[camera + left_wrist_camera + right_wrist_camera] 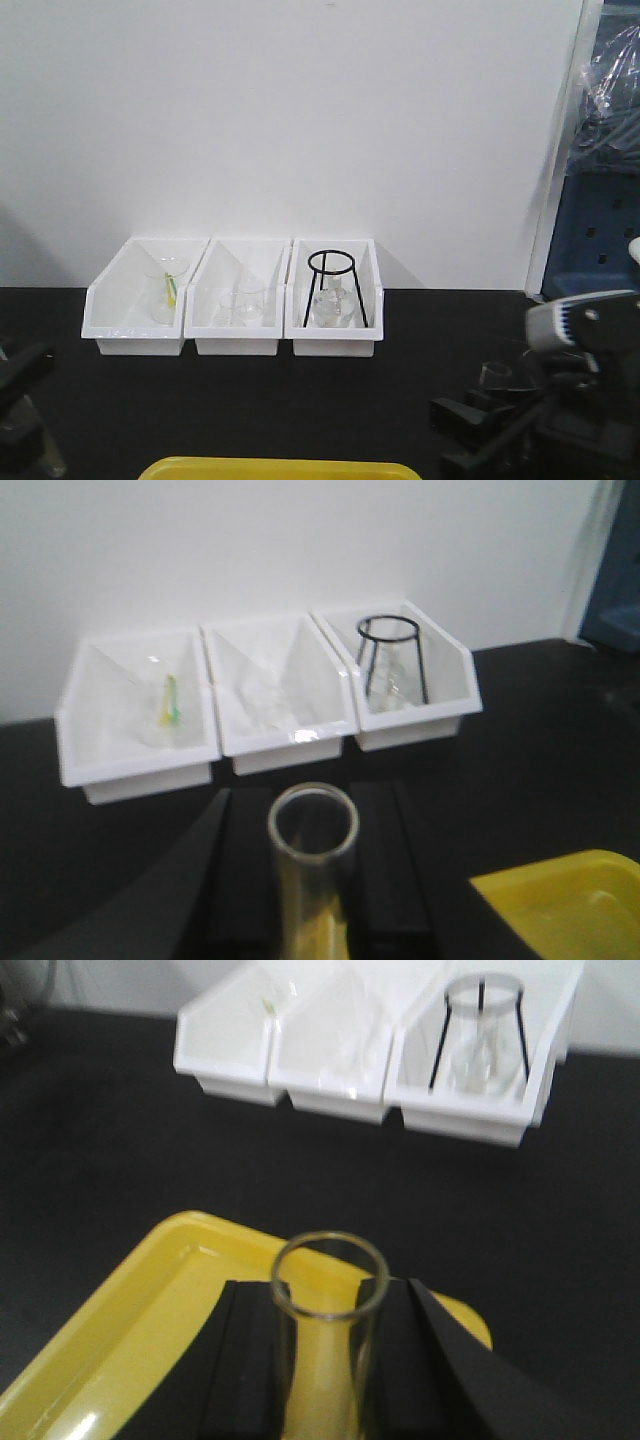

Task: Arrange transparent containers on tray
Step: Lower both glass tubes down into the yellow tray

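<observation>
Each gripper holds one clear test tube. In the left wrist view a test tube (pixel 313 880) stands upright between the black fingers of my left gripper (pixel 312 798), which is shut on it, over the black table. The yellow tray (pixel 570 910) lies to its lower right. In the right wrist view my right gripper (pixel 328 1290) is shut on a second test tube (pixel 328 1380), round rim up, above the tray's (pixel 150 1320) right end. The front view shows the tray's rim (pixel 280 468) at the bottom edge and that tube's rim (pixel 493 373) at the right arm.
Three white slope-fronted bins (pixel 235 345) stand in a row against the white wall. The left one holds a glass with a green-yellow stick (pixel 170 290), the middle one clear glassware, the right one a black wire tripod (pixel 335 290) over a flask. A blue rack (pixel 600 240) stands far right.
</observation>
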Motion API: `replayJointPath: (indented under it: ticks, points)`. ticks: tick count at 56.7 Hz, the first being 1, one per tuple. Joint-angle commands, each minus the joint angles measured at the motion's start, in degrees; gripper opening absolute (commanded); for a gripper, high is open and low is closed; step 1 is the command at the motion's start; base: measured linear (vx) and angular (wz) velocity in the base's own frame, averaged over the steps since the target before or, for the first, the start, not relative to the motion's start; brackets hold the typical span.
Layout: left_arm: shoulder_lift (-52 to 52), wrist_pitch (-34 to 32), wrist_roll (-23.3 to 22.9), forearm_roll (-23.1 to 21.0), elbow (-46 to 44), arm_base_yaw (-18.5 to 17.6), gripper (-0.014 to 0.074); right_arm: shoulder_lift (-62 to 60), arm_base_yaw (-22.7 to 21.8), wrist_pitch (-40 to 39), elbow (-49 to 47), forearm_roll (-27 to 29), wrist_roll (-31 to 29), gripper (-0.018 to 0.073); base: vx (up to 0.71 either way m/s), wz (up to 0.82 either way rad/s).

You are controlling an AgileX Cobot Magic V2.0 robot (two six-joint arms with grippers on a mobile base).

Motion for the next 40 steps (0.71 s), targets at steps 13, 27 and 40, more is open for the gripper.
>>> replayJointPath:
  ticks: [13,27,40]
  points:
    - [20.6,6.3,-0.3,-13.3,-10.4,-8.3,0.0152,19.9,-0.1,-1.0,-12.0,5.2,1.3,-0.0011,0.0,0.0]
    - [33.7,9.1,-0.3,-14.7,-12.9,-8.7,0.016,31.9,-0.1,-0.2,-13.8,6.0,1.2,-0.0008,0.0,0.0]
    - [42.5,8.5,-0.3,-14.7,-12.9,-8.6,0.0193,38.2,-0.1,0.7,-13.8,6.1,1.2,-0.0003,0.0,0.0]
